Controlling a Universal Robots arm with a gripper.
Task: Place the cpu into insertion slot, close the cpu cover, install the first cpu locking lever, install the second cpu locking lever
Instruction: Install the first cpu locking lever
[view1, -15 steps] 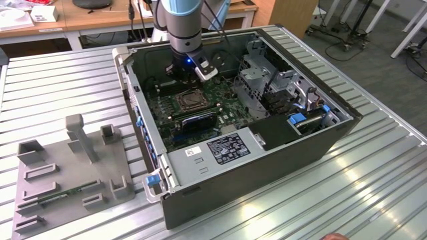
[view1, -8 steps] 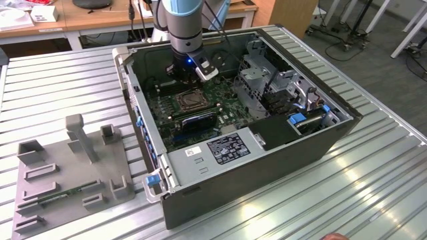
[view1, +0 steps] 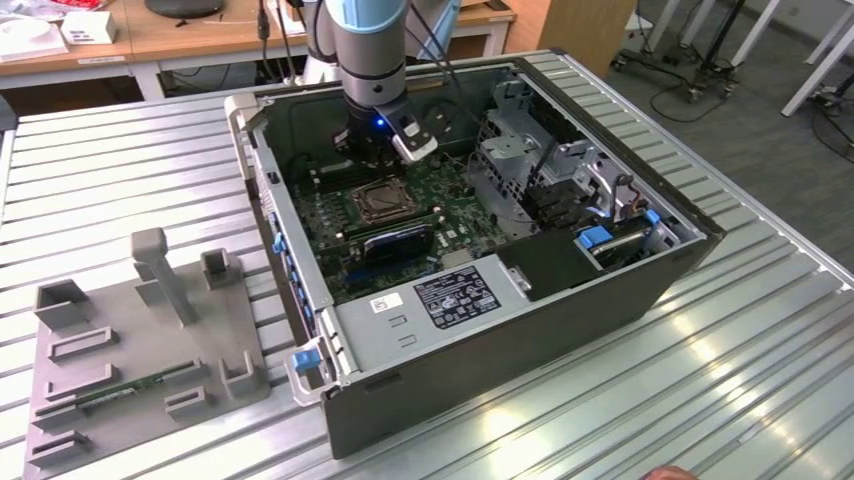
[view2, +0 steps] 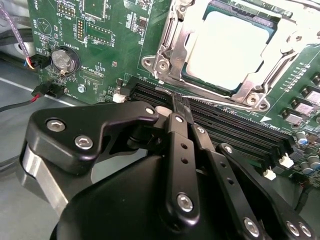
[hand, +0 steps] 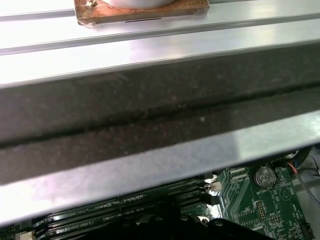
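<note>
An opened computer case is set on a ribbed, silvery metal bench, across whose slats bright reflections are cast. Beside the case, on the exterior view's left, a grey fixture tray is laid on the same bench. Behind the case, wooden desks and a grey floor are seen. Inside the case, the cpu is seated in the insertion slot, and the cpu cover is laid flat around its top. The arm is held inside the case, and its fingers are pressed together just over the memory slots.
</note>
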